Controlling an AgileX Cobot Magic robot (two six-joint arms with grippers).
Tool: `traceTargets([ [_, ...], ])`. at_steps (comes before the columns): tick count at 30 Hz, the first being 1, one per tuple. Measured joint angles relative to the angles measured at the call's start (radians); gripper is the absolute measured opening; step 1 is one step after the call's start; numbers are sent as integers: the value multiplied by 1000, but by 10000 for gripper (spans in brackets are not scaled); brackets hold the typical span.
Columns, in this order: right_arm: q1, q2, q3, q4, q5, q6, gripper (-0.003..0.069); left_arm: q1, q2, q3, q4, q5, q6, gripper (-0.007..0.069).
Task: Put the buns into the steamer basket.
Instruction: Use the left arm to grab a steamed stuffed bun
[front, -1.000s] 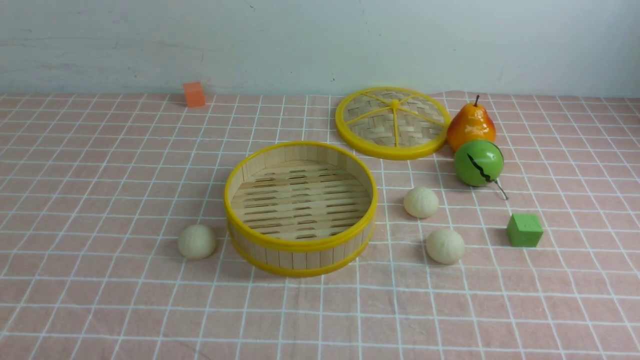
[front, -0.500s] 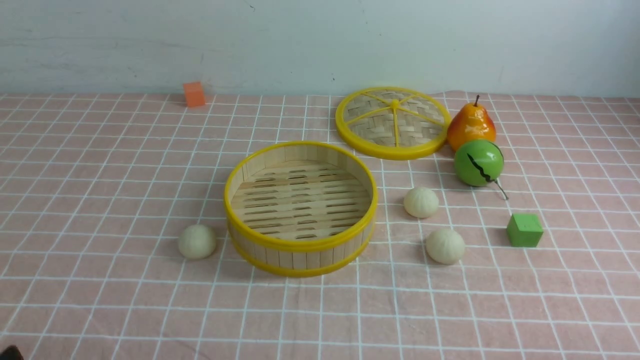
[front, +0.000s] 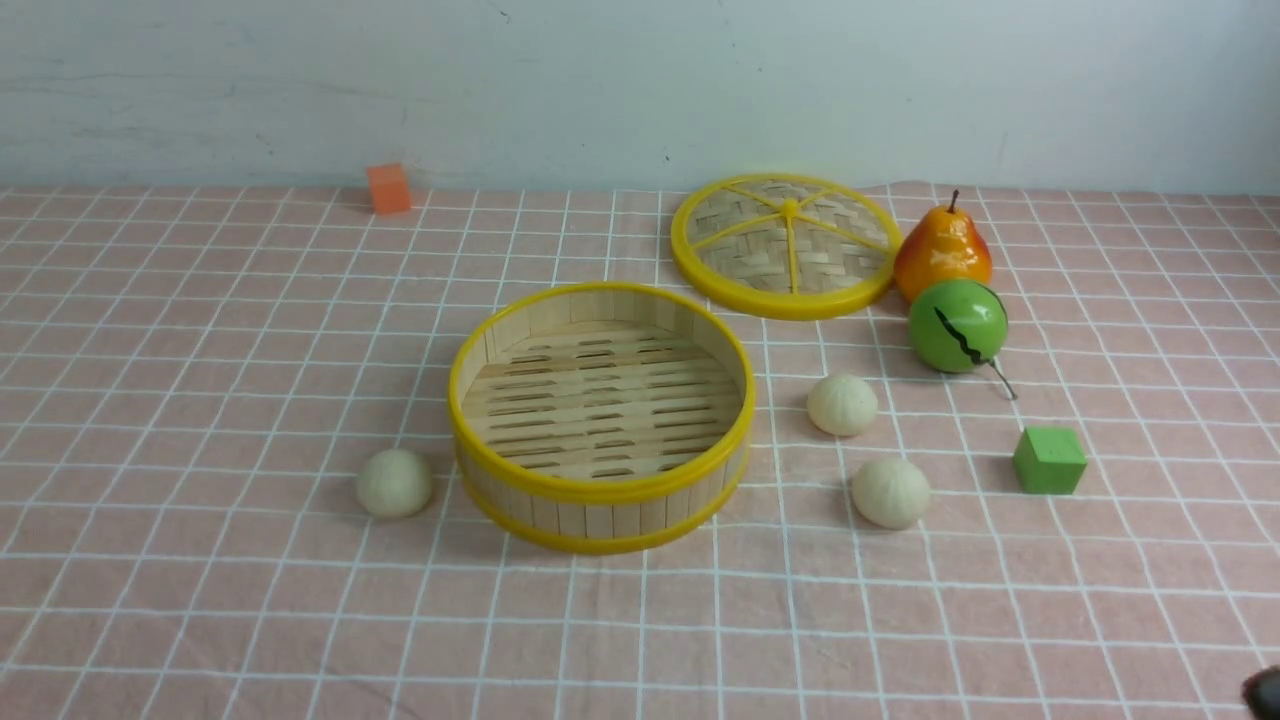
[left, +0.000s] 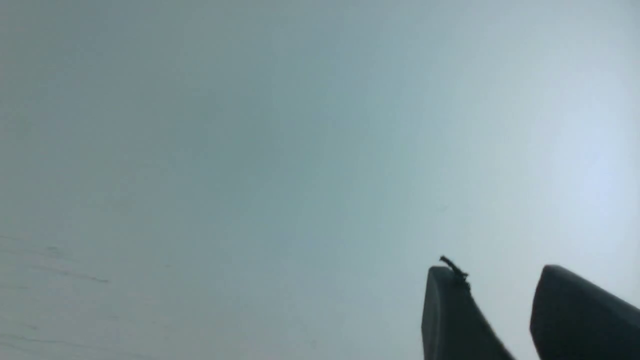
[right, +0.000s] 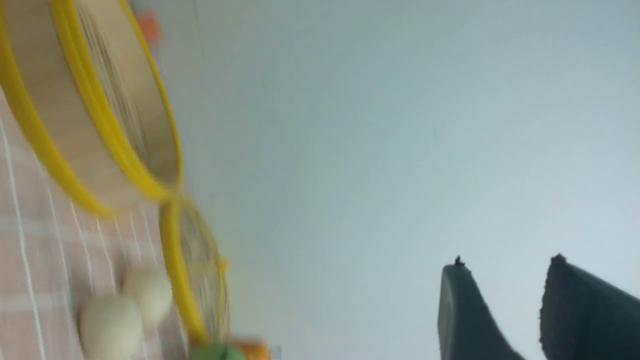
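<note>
Half a second ago a dark sliver sat in the front view's 7 o'clock corner. It is gone, and a dark shape (front: 1266, 692) now pokes in at the 5 o'clock corner, too cut off to identify. Nothing on the worktop (front: 200, 330) has shifted.

All three buns lie outside the steamer basket (front: 600, 490). One bun (front: 395, 483) sits near its 8 o'clock side, a second bun (front: 842, 405) at 3 o'clock and a third bun (front: 890, 492) at 4 o'clock. The lid (front: 785, 245) lies flat at 1 o'clock, with the pear (front: 942, 250) and green fruit (front: 957, 325) out at 2 o'clock.

The left wrist view shows only pale wall behind two dark fingers (left: 450, 320). The left jaws stand apart, gripping nothing.

The right wrist view is smeared. The right jaws are likewise apart, with wall showing between the fingers (right: 465, 320). There the basket, lid and two buns are soft blurs, and the green fruit and pear are clipped by the frame edge.
</note>
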Motion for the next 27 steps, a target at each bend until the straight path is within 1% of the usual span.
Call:
traceTargets([
  [1,0,0,0,3,-24,0,240,0,0,0,0,-5,-12,237],
  [2,0,0,0,58,-93,11,240,0,0,0,0,-34,-100,237],
  [3,0,0,0,68,-99,11,240,0,0,0,0,-38,-126,237],
  [4,0,0,0,190,-115,64,240,0,0,0,-1,-58,-232,237],
  [5,0,0,0,208,-115,64,240,0,0,0,-2,-58,-242,237],
  [6,0,0,-6,373,-75,123,236,0,0,-1,-16,-57,-309,237],
  [7,0,0,-17,465,-40,149,230,0,0,-10,-22,-45,-329,237],
  [8,0,0,-39,590,21,174,219,0,0,-33,-24,-15,-345,235],
  [9,0,0,-88,760,108,185,197,0,11,-80,-22,45,-352,223],
  [10,0,0,-88,783,124,185,192,0,14,-100,-19,55,-352,221],
  [11,0,4,-133,889,207,174,165,0,37,-145,-10,98,-351,208],
  [12,0,23,-213,1010,328,114,115,0,86,-232,20,195,-333,176],
  [13,0,27,-213,1010,345,114,107,0,94,-245,26,195,-330,171],
  [14,0,78,-309,1132,500,-6,31,0,181,-356,89,321,-292,118],
  [15,0,85,-309,1132,500,-6,31,0,192,-380,104,333,-283,105],
  [16,0,142,-362,1194,602,-88,-6,0,270,-444,146,405,-257,66],
  [17,0,151,-375,1210,637,-109,-11,0,282,-463,160,415,-252,53],
  [18,0,231,-416,1260,709,-177,-16,0,378,-524,202,478,-220,3],
  [19,0,276,-428,1273,747,-195,-15,0,429,-562,228,506,-204,-13],
  [22,0,465,-487,1309,935,-241,-7,0,629,-664,258,647,-187,-13],
  [24,0,645,-543,1317,1137,-250,-5,0,795,-759,247,849,-181,-13],
  [25,0,645,-547,1318,1151,-250,-5,0,795,-765,244,865,-181,-13],
  [27,0,782,-580,1342,1270,-251,-3,0,916,-819,198,987,-156,-13],
])
